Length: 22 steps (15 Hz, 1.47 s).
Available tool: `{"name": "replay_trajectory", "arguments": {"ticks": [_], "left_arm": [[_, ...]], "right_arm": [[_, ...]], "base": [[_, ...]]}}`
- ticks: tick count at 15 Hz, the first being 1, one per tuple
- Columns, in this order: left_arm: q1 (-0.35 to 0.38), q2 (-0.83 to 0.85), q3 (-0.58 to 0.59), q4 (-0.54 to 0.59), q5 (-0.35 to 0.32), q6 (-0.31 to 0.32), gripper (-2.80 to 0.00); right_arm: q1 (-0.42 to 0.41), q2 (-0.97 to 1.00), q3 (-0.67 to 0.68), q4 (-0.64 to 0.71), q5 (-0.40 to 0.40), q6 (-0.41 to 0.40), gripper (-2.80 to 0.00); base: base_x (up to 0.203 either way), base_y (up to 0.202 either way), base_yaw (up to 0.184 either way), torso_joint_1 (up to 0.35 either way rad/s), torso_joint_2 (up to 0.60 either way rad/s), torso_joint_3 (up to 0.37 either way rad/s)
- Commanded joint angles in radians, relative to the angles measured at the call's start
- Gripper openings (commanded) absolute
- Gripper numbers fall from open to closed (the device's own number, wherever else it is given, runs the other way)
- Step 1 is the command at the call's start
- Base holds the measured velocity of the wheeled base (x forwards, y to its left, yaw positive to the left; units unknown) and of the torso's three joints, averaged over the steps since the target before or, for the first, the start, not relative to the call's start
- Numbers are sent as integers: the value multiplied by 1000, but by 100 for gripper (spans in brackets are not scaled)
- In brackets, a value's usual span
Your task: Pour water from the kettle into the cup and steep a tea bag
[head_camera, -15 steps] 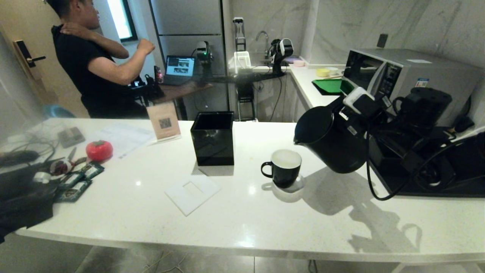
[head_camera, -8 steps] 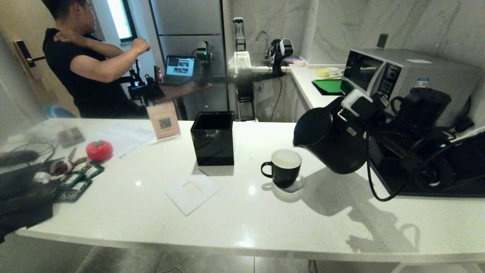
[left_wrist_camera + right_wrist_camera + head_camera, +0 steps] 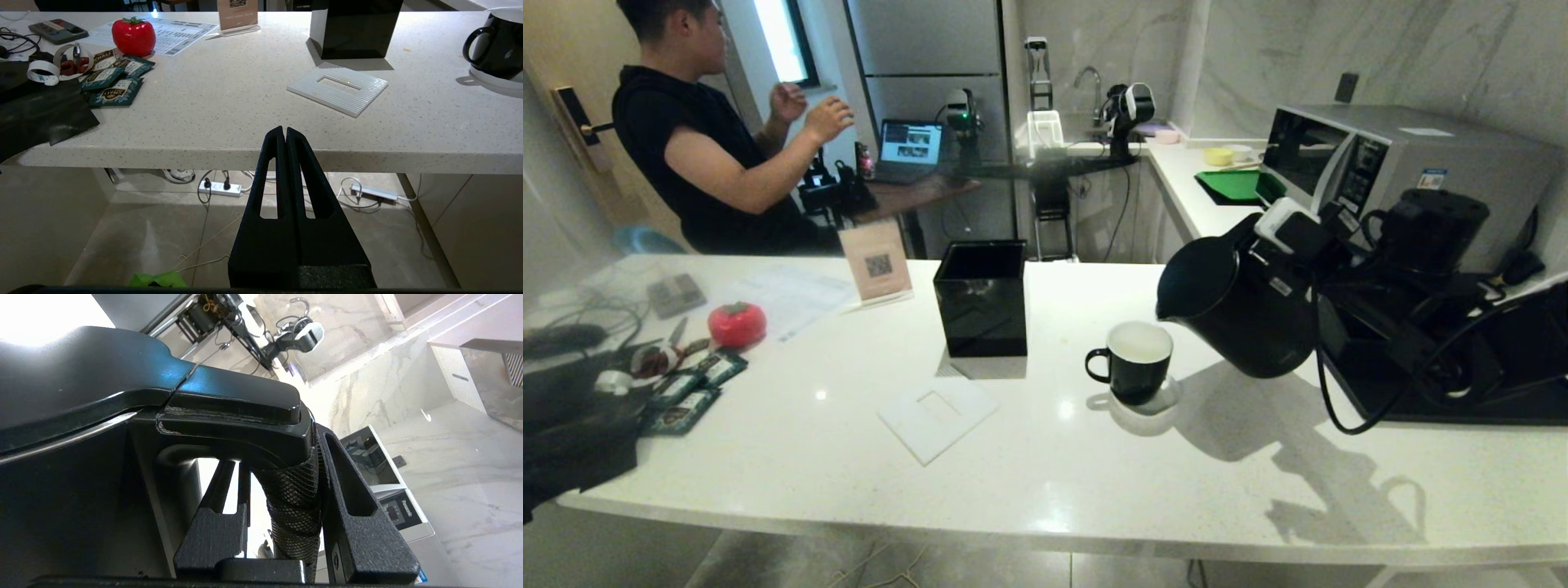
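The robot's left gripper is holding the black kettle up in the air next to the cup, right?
Not quite: the right gripper holds the kettle by its handle, tilted in the air beside the cup. The head view and right wrist view show it. The left gripper is shut and holds nothing.

In the head view, the right hand's fingers are at the top of the tall matte black kettle (image 3: pixel 1241 306), closed on its handle. Whether the small glossy black cup (image 3: pixel 1134 362) with the white inside holds any liquid cannot be told. The print on the dark flat foil sachets (image 3: pixel 686 392) is too small to read. The left wrist view's edge cuts off that cup (image 3: pixel 496 43). The dark cloth (image 3: pixel 572 433) on the white speckled worktop (image 3: pixel 1029 465) runs off the frame.
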Motion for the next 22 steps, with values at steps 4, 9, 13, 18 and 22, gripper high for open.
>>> {"name": "replay_trajectory", "arguments": {"ticks": [4,9,13,18,22], "left_arm": [[0,0,0,0,0,-1,-280],[0,0,0,0,0,1,-280],[0,0,0,0,0,-1,-280],[0,0,0,0,0,1,-280],[0,0,0,0,0,0,-280]], "right_arm": [[-3,4,-30,32,1,-21,-280],[-4,6,-36,39,1,-60,-280],[-3,14,-60,68,1,-82,-280],[-3,14,-73,103,9,-125,-280],[-3,14,-79,108,22,-135,-280]], "base": [[0,0,0,0,0,0],[0,0,0,0,0,0],[0,0,0,0,0,0],[0,0,0,0,0,0],[0,0,0,0,0,0]]}}
